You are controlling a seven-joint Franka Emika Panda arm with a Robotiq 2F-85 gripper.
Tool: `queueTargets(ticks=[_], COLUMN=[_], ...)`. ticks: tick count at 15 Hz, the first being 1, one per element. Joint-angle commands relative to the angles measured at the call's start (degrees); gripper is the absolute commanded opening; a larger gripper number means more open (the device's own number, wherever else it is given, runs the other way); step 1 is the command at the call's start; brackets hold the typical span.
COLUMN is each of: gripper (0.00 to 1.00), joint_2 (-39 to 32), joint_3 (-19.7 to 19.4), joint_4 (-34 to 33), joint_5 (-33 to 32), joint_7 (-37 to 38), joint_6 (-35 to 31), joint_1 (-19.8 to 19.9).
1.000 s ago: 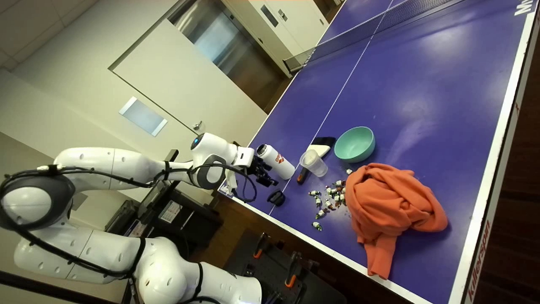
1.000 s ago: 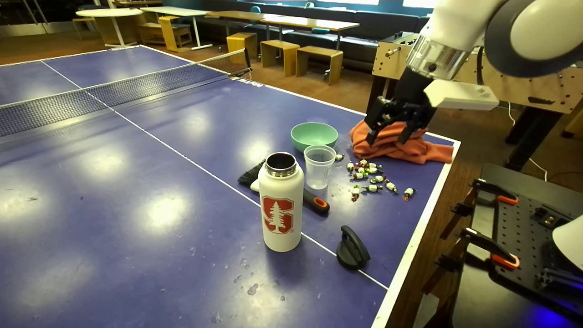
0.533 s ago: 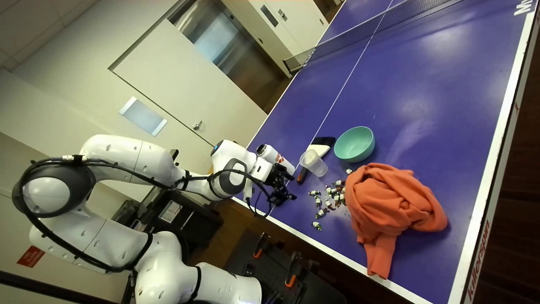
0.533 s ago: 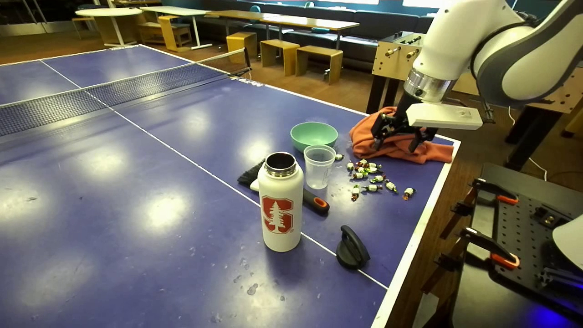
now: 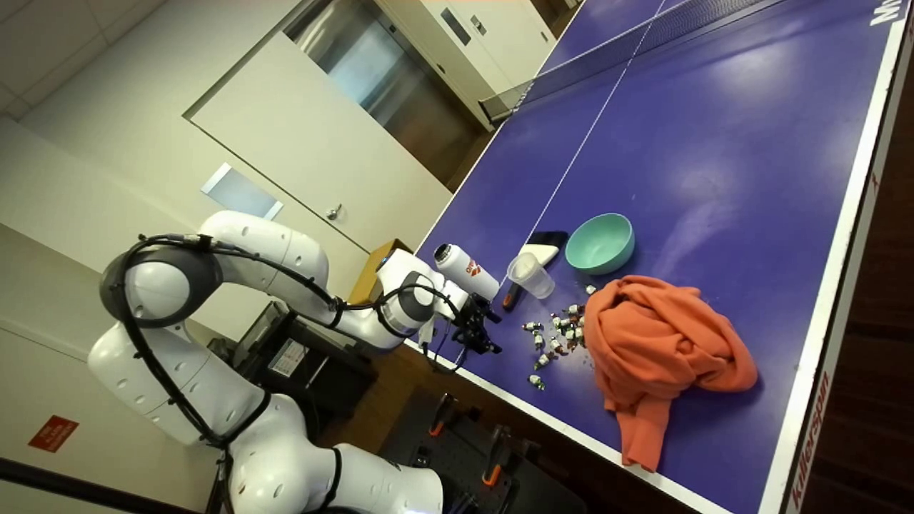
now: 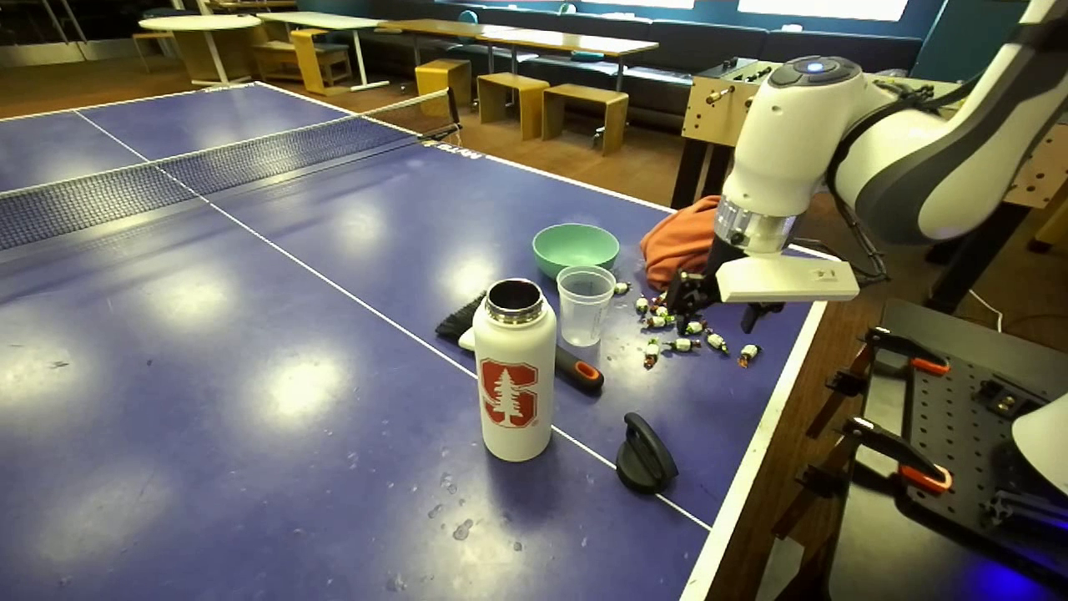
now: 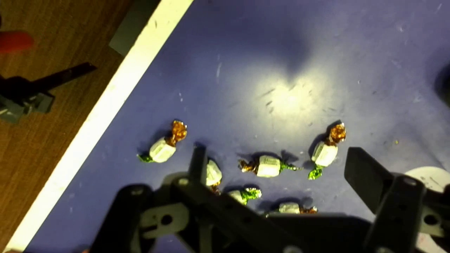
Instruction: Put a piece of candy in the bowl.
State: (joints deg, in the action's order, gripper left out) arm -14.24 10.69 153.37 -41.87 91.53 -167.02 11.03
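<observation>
a: your candy [image 7: 269, 166] lies on the table [image 6: 250, 476], in the gap between the jaws as the wrist view has it, with more candies strewn around. which one you want, i can't say.

b: and you have nothing held: your gripper [image 6: 716, 324] stands with its jaws spread wide, nothing pinched.

a: so how far along are you?

b: at lining up, i'd judge. no candy shows in the bowl [image 5: 600, 243], well apart from your jaws. you have the whole job left: lower, pinch, lift, carry across, let go.

a: mind the cup [image 5: 532, 277] on that carry. it stands near the bowl, off to the same side of your jaws, so a low pass could knock it.

b: as for pose, your arm [image 5: 214, 389] reaches in over the table's edge with the elbow bent and the gripper pointing roughly down. the jaws hang above the table by the candies; just how high, the views don't settle.
</observation>
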Motion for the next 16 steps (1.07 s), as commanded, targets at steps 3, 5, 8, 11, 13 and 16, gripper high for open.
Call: queueTargets(ticks=[3, 5, 8, 11, 13, 16], gripper=[1.00, 1.00, 1.00, 1.00, 1.00, 0.75], joint_2=[-10.74, -13.26, -16.15, -18.42, -19.53, -20.77], joint_3=[-1.40, -2.41, -5.02, -7.48, -8.79, -10.80], joint_4=[-6.80, -8.90, -11.76, -13.89, -14.95, -16.21], joint_5=[-1.36, -1.83, -1.83, -0.88, -0.78, -0.85], joint_7=[3.10, 3.66, 4.32, 4.49, 4.86, 5.18], joint_6=[-2.82, -4.69, -7.41, -9.49, -10.08, -10.52], joint_1=[-2.91, -3.97, -6.46, -8.63, -9.90, -11.92])
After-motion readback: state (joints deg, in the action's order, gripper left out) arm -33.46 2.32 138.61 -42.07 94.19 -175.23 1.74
